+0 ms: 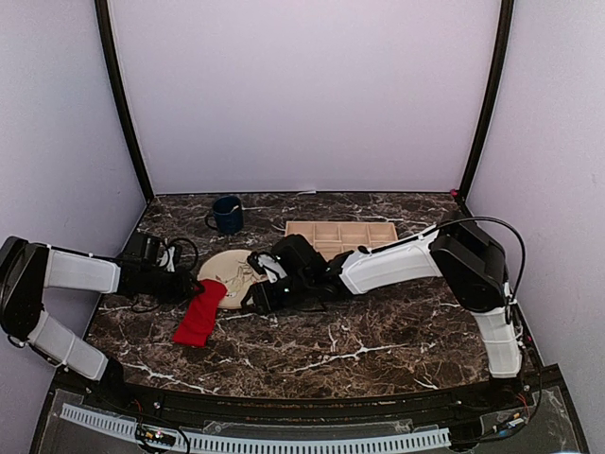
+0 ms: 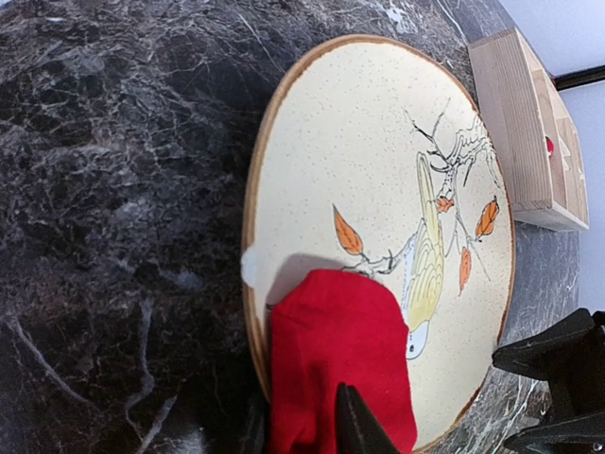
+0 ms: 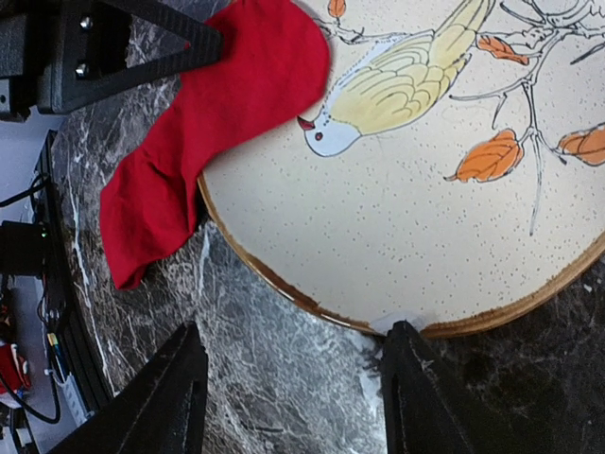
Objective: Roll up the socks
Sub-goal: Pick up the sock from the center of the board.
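The socks (image 1: 199, 317) show as one flat red strip. Its far end is draped over the plate (image 1: 227, 268) at the rim, and the rest trails off the plate onto the surface toward the front edge of the table. The long axis therefore points straight away from the plate. The left claw (image 3: 194, 43) sits at the plate end of the strip, jaws narrow, touching the fabric; whether it pinches it cannot be told. The right claw (image 3: 293, 388) hangs wide and empty over the plate's rim beside the strip. The left arm is likely the nearer for starting a roll.
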`<state>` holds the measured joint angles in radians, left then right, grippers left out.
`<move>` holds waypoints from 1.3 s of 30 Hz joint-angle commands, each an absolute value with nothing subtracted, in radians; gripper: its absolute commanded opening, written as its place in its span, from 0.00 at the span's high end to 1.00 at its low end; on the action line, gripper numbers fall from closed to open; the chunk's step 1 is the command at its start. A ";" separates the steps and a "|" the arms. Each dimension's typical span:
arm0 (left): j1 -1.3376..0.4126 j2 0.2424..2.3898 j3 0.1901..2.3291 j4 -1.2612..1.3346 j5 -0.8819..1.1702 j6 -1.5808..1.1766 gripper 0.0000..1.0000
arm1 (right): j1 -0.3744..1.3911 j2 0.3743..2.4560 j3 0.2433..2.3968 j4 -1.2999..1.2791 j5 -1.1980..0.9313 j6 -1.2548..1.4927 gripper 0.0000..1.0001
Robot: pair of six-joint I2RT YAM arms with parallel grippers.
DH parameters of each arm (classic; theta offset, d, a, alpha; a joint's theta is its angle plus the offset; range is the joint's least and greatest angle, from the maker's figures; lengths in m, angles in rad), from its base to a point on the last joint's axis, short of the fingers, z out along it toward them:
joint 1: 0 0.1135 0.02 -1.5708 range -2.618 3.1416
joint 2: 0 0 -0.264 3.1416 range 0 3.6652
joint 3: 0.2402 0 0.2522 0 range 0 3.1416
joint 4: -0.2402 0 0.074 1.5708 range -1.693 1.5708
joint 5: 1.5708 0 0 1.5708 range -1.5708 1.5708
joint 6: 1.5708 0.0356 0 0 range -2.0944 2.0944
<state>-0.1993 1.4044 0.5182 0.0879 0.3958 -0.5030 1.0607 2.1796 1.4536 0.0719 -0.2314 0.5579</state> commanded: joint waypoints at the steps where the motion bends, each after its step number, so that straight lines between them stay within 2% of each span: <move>1: -0.202 1.407 0.512 0.139 0.433 -0.501 0.70 | 1.069 2.247 1.523 0.051 -0.242 0.544 0.42; 16: -0.202 1.306 0.495 0.104 0.438 -0.531 0.69 | 1.055 2.337 1.644 0.019 -0.254 0.526 0.43; 23: -0.202 1.273 0.485 0.100 0.451 -0.536 0.75 | 1.042 2.375 1.705 0.010 -0.271 0.511 0.42; 39: -0.202 1.408 0.447 0.156 0.470 -0.530 0.74 | 1.037 2.372 1.724 0.025 -0.287 0.504 0.43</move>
